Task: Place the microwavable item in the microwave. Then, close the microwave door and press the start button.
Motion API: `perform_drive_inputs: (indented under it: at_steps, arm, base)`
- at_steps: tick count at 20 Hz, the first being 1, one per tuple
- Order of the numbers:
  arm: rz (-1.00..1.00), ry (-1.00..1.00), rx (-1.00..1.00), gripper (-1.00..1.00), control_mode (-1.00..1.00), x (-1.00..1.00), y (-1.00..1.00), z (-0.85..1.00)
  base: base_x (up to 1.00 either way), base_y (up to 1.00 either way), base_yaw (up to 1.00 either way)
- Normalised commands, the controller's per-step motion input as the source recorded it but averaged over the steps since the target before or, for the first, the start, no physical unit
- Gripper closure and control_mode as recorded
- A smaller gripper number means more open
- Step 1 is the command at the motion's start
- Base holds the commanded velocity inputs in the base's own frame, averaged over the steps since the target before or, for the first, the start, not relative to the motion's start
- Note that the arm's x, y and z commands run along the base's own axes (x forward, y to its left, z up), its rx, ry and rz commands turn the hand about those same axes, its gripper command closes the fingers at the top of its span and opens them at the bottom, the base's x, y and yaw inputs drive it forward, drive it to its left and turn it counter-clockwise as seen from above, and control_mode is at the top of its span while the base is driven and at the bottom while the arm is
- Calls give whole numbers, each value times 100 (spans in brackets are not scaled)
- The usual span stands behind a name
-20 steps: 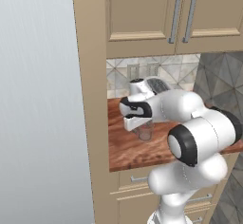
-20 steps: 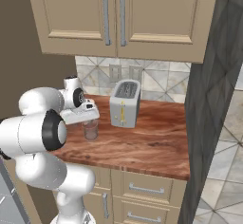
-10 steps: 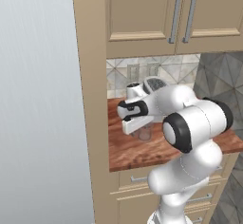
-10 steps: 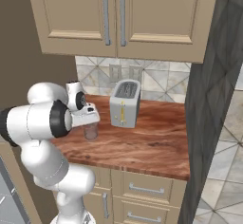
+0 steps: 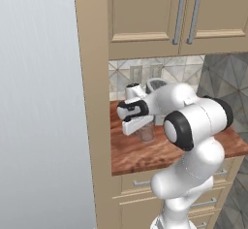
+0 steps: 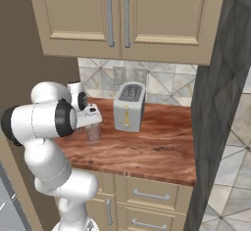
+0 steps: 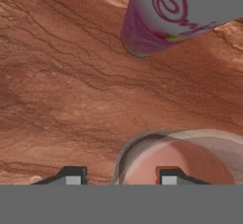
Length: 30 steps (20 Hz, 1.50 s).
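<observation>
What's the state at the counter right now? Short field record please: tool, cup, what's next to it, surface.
tool: tool low over the wooden counter, one fingertip inside the cup, the other outside its rim
grip: cannot tell yet
cup: translucent tumbler, upright on the counter
nearby: pink-labelled bottle beyond the cup, apart from it
also on counter: toaster

white arm [image 5: 193,126], jaws over tumbler [image 5: 146,133], wooden counter [image 5: 131,153]
</observation>
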Motion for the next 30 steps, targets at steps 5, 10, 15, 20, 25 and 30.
perform_drive_inputs:
  at_steps: [5,10,15,20,25,30]
  arm:
    - [3,0,0,100,-100,-11,-11,-16]
    - [3,-3,0,100,-100,-42,-22,-2]
    - [9,-18,0,100,-100,-71,-31,28]
    - [7,-23,0,100,-100,-83,-4,89]
    - [3,-18,2,100,-100,-91,0,100]
    - [0,-10,12,100,-100,-99,-24,48]
  base:
    - [0,0,0]
    - [0,0,0]
    - [0,0,0]
    - [0,0,0]
    - [0,0,0]
    - [0,0,0]
